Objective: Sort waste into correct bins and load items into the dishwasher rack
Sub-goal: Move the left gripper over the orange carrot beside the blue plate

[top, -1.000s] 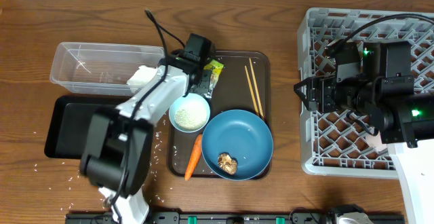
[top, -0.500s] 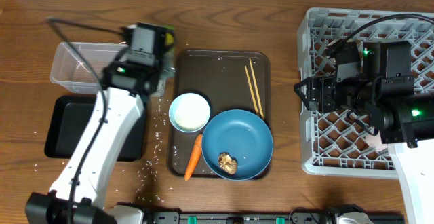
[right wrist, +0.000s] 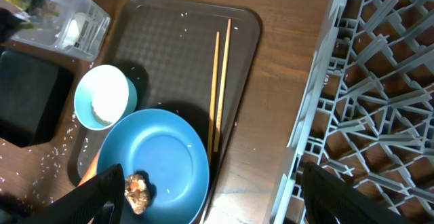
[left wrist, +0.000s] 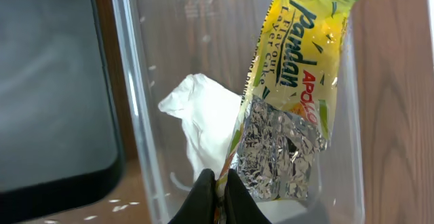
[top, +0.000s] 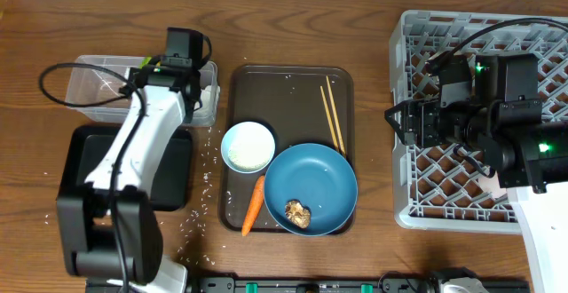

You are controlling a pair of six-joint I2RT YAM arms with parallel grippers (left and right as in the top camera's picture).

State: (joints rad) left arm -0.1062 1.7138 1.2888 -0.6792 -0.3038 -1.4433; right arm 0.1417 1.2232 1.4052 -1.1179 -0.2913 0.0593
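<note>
Overhead view: the black tray (top: 75,164) lies on the counter (top: 35,27) just on the near side of the clear tub (top: 98,84). The left end effector (top: 182,49) hangs over the tub's right end. In the left wrist view it is clenched on the lower edge of the wrapper (left wrist: 291,102). The wrapper dangles over the tub's inside, beside a white tissue (left wrist: 203,115) lying in the tub. I cannot tell whether the wrapper touches the tub floor.

The wrapper looks like thin, crinkly foil, almost weightless and slick, so a pinch on one edge should hold it. It may flutter or cling on release, so it is best let go low between the tub walls.

Just right of the tub, the serving tray (top: 288,93) carries the bowl (top: 248,146), carrot (top: 254,204), blue dish (top: 311,182) with the food lump (top: 296,213), and chopsticks (top: 333,115). Far right of the tub, the right end effector (right wrist: 211,180) is spread wide, grasping nothing, at the rack (top: 417,35).
</note>
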